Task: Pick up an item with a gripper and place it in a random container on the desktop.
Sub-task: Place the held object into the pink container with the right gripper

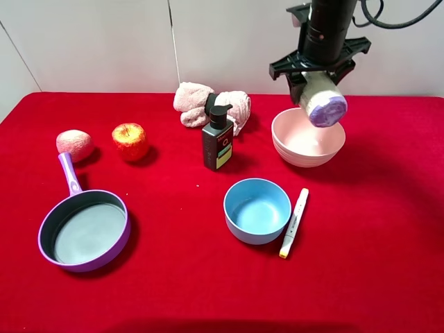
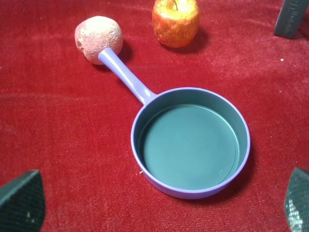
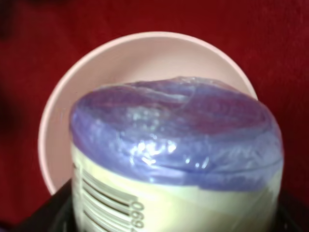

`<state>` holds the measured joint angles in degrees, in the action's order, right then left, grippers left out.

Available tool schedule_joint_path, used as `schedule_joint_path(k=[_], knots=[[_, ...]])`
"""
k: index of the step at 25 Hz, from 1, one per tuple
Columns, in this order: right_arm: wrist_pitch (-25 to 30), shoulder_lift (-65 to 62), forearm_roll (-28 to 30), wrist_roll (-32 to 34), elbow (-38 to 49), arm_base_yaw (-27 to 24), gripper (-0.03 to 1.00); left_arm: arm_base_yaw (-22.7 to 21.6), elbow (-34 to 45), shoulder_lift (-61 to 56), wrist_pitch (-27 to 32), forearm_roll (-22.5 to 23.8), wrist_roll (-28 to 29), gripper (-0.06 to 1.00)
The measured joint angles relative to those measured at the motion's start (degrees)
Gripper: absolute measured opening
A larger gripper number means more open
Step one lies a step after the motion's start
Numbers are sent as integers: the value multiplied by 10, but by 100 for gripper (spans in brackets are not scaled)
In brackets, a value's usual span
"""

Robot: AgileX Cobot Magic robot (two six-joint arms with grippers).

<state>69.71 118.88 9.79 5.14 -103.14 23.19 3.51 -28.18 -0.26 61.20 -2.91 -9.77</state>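
Pick done: right gripper (image 1: 318, 82) pinched roll (image 1: 325, 104) above pink bowl (image 1: 295, 151), upper right of frame. Roll not yet in bowl; lowering, release remained. Lower left: left gripper (image 2: 159, 200) spread wide, empty, over pan (image 2: 190, 90).

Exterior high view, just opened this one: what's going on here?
The right gripper is clamped on the white roll, purple end showing, and holds it in the air over the pink bowl; it is not yet released. The left gripper hangs open above the purple pan, holding nothing. The blue bowl, marker and apple sit on the red cloth.
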Motion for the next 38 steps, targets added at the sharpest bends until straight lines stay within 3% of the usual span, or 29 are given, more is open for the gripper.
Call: schedule_joint_path(k=[12, 32, 38], knots=[[-33, 54, -7, -4, 0, -19, 46, 0, 0, 0, 0, 0, 0, 99], [-42, 110, -10, -4, 0, -19, 46, 0, 0, 0, 0, 0, 0, 99], [-45, 110, -9, -4, 0, -19, 67, 0, 0, 0, 0, 0, 0, 99]])
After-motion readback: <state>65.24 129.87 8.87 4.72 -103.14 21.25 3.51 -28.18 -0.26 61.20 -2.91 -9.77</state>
